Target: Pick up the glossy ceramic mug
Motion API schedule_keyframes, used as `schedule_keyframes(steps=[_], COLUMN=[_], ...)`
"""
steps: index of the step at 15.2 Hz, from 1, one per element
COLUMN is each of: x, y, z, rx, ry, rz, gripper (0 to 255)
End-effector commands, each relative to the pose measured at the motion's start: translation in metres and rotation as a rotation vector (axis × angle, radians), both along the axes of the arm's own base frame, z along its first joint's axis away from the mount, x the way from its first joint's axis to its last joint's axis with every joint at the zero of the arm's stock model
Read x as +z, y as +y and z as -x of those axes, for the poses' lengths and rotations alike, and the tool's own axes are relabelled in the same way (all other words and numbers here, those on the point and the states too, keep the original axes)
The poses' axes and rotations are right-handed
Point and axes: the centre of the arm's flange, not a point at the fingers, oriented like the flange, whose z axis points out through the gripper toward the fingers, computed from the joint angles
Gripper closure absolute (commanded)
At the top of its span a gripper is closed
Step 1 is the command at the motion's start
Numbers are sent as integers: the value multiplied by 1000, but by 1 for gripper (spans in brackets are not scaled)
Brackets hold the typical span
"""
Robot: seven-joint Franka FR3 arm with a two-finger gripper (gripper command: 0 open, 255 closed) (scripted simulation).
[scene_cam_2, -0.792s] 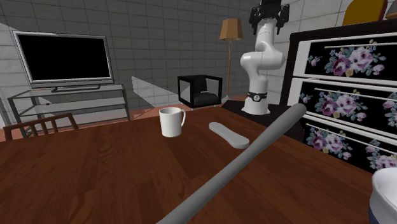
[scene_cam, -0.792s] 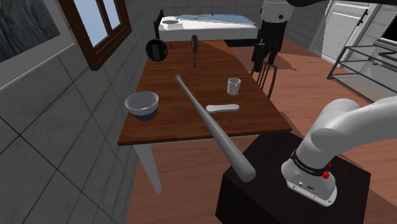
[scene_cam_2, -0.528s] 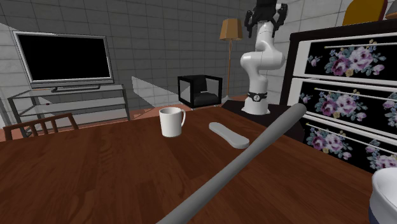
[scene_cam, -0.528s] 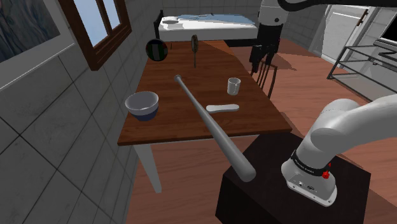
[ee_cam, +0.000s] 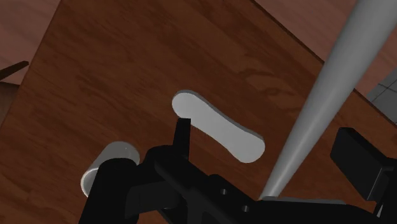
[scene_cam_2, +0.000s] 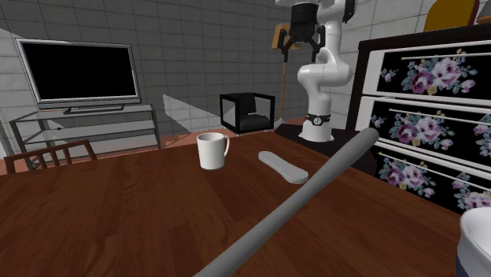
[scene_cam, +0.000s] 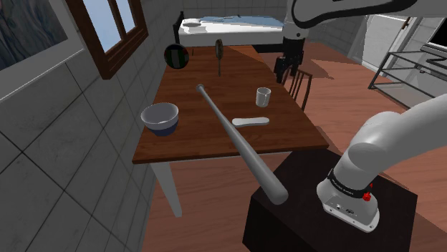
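Note:
The mug (scene_cam: 263, 96) is pale and glossy with a side handle. It stands upright near the right edge of the brown wooden table (scene_cam: 193, 132). In the second exterior view the mug (scene_cam_2: 212, 150) looks white. My black gripper (scene_cam: 284, 71) hangs in the air, high above the table edge, beyond the mug and a little to its right. Seen from across the table, the gripper (scene_cam_2: 301, 46) is open and holds nothing. In the wrist view the mug (ee_cam: 107, 165) is partly hidden behind the hand, far below it.
A long grey baseball bat (scene_cam: 236, 139) lies diagonally across the table, its thick end over the front edge. A flat white oblong piece (scene_cam: 251, 121) lies close to the mug. A bowl (scene_cam: 160, 118) sits near the table's left edge. A chair (scene_cam: 301, 84) stands by the table's right side.
The arm has swung the gripper toward the shoulder view's left, closer over the table edge, and lower in the second exterior view. The fingers stay open. Nothing on the table has moved.

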Motion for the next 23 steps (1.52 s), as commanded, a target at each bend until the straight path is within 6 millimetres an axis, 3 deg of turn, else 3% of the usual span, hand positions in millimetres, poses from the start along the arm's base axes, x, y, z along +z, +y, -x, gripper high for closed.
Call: schedule_keyframes(steps=[1,23], x=[-14,-169], y=[-18,-215], z=[-14,-173], rx=[-3,-45], ry=[-1,2], rz=[-4,-61], gripper=[0,0])
